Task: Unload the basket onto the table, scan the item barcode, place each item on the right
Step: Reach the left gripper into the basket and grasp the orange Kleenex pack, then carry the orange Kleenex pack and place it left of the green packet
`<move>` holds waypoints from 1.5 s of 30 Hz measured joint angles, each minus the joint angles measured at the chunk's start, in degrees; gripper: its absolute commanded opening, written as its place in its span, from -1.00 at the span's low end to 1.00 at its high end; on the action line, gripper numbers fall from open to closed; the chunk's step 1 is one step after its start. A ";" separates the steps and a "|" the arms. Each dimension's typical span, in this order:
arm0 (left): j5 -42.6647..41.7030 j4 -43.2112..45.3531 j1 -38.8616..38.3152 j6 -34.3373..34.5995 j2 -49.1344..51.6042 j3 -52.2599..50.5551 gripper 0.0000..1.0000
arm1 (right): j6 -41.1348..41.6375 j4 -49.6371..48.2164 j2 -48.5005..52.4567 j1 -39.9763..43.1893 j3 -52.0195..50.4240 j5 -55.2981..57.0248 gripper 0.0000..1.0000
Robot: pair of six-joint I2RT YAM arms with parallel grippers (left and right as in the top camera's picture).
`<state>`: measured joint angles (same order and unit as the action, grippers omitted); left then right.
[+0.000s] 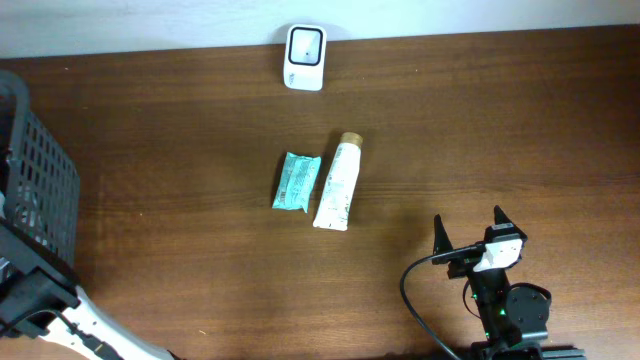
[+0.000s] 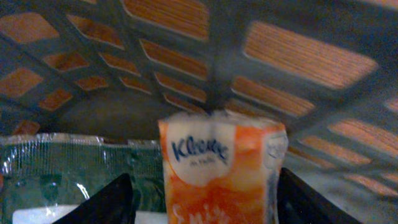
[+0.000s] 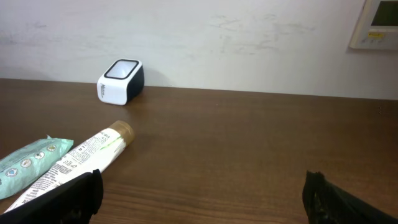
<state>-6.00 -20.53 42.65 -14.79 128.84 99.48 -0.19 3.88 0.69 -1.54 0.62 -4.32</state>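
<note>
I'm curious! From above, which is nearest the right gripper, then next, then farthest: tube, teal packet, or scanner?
1. Tube, mid-table.
2. Teal packet, just left of it.
3. Scanner, far edge by the wall.

A dark brown wooden table (image 1: 500,120) meets a white wall (image 3: 217,37) — a beige control panel (image 3: 379,25) hangs there.

Orange Kleenex pack (image 2: 221,171) upright between spread fingers (image 2: 106,205) of the left end effector (image 2: 204,183), green packet (image 2: 62,168) alongside, basket mesh (image 2: 217,62) behind.
</note>
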 measured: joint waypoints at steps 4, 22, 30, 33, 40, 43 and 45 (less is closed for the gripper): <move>0.00 0.28 -0.11 -0.28 0.59 0.00 -0.43 | -0.02 0.00 0.00 0.00 0.00 0.00 0.97; 0.17 -4.85 -0.11 -0.39 -12.48 -0.07 -1.00 | 0.00 0.00 0.00 0.00 0.00 0.00 0.97; -1.92 -11.63 -0.26 10.01 -33.16 -0.07 -1.00 | 0.00 0.00 0.00 0.00 0.00 0.00 0.97; -6.14 -18.71 -1.53 12.59 -40.37 0.04 -1.00 | -0.02 0.00 0.00 0.00 0.00 0.00 0.97; -13.73 -36.35 -18.99 14.62 -47.78 0.09 -1.00 | 0.04 0.00 0.00 0.00 0.00 0.00 0.97; -13.16 -38.73 -27.39 14.62 -47.12 -2.60 -1.00 | 0.00 0.00 0.00 0.00 0.00 0.00 0.97; -11.67 -38.82 -32.68 14.64 -46.64 -6.71 -1.00 | 0.00 0.00 0.00 0.00 0.00 0.00 0.97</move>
<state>-17.67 -59.35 9.98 -0.14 82.19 92.77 -0.19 3.88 0.69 -1.54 0.62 -4.32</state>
